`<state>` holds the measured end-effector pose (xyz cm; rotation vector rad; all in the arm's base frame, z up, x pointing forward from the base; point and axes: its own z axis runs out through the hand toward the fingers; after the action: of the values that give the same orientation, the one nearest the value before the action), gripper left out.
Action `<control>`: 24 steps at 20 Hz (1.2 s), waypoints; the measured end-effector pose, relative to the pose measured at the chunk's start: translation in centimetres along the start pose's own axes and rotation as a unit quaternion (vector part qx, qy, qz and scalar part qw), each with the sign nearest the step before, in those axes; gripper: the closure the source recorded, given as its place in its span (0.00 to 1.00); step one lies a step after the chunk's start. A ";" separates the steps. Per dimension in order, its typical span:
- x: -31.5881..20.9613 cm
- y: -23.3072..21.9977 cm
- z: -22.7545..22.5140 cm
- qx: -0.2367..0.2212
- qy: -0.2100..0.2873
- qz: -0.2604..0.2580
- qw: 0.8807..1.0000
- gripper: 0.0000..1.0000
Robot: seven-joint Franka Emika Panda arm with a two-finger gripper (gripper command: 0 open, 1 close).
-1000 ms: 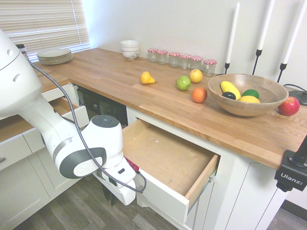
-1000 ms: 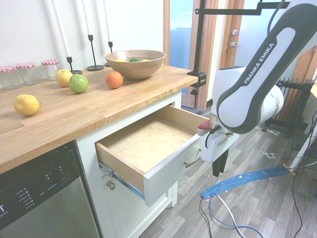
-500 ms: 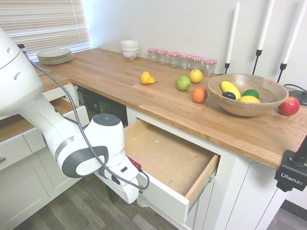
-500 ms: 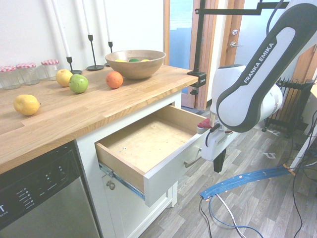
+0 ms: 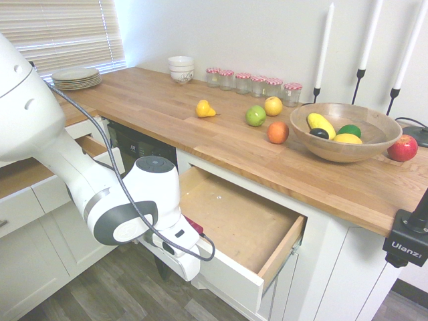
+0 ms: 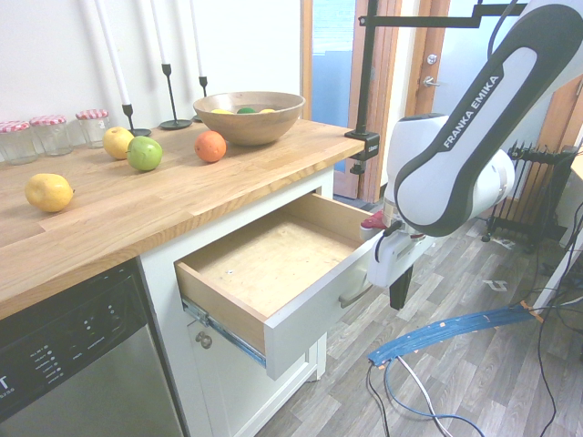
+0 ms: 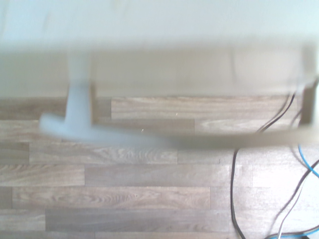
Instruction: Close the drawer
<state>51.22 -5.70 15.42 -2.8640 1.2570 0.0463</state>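
The drawer (image 5: 235,222) stands pulled out from under the wooden counter, its bare-wood bottom (image 6: 266,258) empty. Its white front panel (image 6: 314,314) carries a curved silver bar handle (image 6: 353,293). My gripper (image 6: 399,297) hangs just in front of that panel near its right end, dark fingers pointing down at the floor, shut and empty. From the other side, the gripper (image 5: 162,267) sits low behind the wrist. The wrist view, blurred, shows the handle (image 7: 124,134) under the white panel (image 7: 149,20). Whether the hand touches the panel I cannot tell.
On the counter (image 5: 167,107) lie loose fruit, a wooden fruit bowl (image 5: 345,131), jars, candlesticks and stacked plates (image 5: 75,77). A dishwasher (image 6: 73,355) is beside the drawer. A second, narrower drawer (image 5: 100,152) stands open further along. Cables and a blue strip (image 6: 446,330) lie on the floor.
The fingers have closed. The arm has shifted closer to the drawer's front panel and slightly up. The drawer has not visibly moved.
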 end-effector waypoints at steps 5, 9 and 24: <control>1.7 -1.2 0.1 -0.001 -0.002 0.000 1.000 1.00; 3.4 -1.9 -0.7 0.001 0.001 0.003 1.000 1.00; 6.9 -5.1 0.2 -0.010 -0.014 -0.001 1.000 1.00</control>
<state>59.64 -7.26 15.01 -2.8694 1.2570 0.0999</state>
